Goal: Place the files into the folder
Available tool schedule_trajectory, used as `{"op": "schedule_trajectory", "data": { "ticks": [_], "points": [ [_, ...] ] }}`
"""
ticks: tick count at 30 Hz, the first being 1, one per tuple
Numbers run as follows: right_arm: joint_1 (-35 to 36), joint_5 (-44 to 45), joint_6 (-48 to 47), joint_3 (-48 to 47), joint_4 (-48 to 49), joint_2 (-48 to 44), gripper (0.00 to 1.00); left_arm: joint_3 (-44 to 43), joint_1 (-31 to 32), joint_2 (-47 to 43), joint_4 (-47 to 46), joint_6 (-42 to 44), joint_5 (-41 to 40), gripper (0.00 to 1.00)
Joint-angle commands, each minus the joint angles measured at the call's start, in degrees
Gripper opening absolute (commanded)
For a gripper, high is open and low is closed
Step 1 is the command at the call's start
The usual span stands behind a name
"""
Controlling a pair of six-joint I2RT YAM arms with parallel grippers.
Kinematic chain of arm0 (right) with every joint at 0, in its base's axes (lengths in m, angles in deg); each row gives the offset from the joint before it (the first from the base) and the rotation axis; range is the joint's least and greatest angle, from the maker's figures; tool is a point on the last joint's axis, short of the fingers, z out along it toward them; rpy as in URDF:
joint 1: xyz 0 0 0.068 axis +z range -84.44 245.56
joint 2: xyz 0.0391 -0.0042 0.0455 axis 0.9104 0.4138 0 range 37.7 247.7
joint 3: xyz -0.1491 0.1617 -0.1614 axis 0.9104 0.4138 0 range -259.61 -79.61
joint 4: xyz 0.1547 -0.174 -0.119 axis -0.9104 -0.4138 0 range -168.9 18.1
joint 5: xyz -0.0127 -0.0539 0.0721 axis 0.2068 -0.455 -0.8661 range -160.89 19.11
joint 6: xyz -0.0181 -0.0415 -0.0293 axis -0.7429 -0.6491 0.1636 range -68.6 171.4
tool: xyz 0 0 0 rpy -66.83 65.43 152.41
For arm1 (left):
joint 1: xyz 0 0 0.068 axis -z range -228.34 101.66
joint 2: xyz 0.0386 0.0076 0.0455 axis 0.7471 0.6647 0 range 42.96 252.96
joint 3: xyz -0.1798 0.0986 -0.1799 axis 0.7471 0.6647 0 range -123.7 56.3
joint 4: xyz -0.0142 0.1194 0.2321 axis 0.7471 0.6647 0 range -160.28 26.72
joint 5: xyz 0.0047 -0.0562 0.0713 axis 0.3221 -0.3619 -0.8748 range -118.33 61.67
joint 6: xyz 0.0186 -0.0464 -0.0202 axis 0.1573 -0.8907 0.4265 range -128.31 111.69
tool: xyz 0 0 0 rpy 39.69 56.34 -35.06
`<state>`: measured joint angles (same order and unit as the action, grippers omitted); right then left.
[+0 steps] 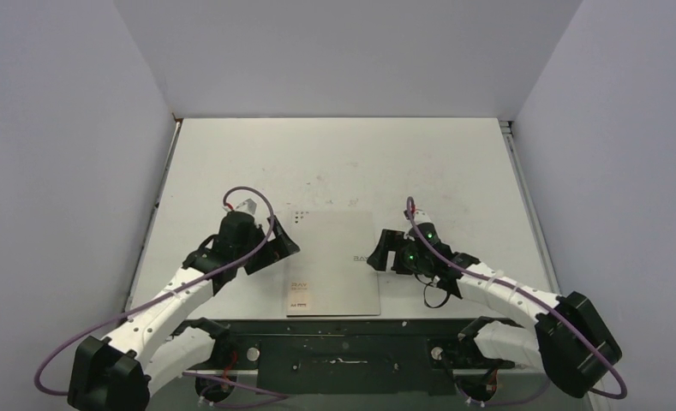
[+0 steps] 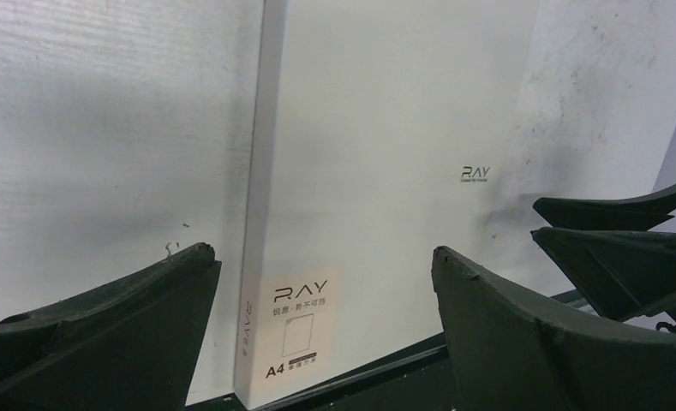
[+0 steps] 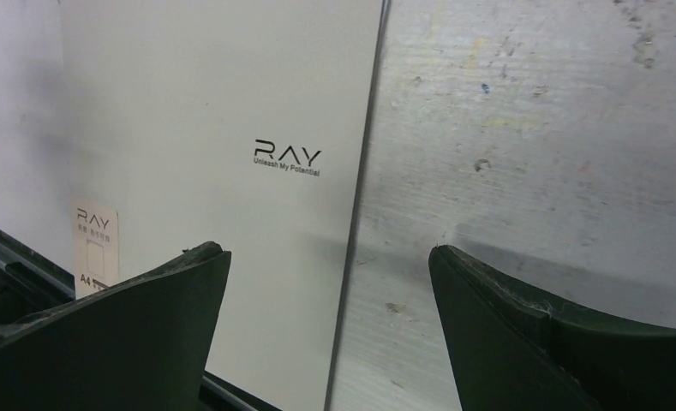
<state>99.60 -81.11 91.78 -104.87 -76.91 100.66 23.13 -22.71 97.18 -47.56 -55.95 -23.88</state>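
The folder (image 1: pixel 334 265) lies shut and flat near the table's front edge, silver-grey cover up, with a small A4 label at its near left corner. The files are out of view in every frame. My left gripper (image 1: pixel 272 247) hangs open at the folder's left edge; in the left wrist view the spine edge of the folder (image 2: pixel 377 163) runs between the spread fingers of that gripper (image 2: pixel 321 251). My right gripper (image 1: pixel 384 253) is open at the right edge; the right wrist view has the folder (image 3: pixel 206 103) under the left finger and bare table under the other, with the gripper (image 3: pixel 326 249) straddling the edge.
The white table (image 1: pixel 334 163) is scuffed and walled in by grey panels on three sides. A black mounting plate (image 1: pixel 343 351) runs along the near edge just below the folder. The right gripper's fingers (image 2: pixel 613 244) show at the right of the left wrist view.
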Motion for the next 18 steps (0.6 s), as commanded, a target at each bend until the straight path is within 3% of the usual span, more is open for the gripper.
{"op": "schedule_trajectory", "data": {
  "ticks": [1,18],
  "points": [
    [2.4,-0.9,3.2,0.4,9.1,3.2,0.90,1.9,-0.8,1.2,-4.4,-1.8,3.5,0.94],
    [3.2,-2.9,9.4,1.6,20.4,15.5,0.90,5.9,-0.9,16.0,-18.6,-2.3,11.4,0.95]
  ]
}}
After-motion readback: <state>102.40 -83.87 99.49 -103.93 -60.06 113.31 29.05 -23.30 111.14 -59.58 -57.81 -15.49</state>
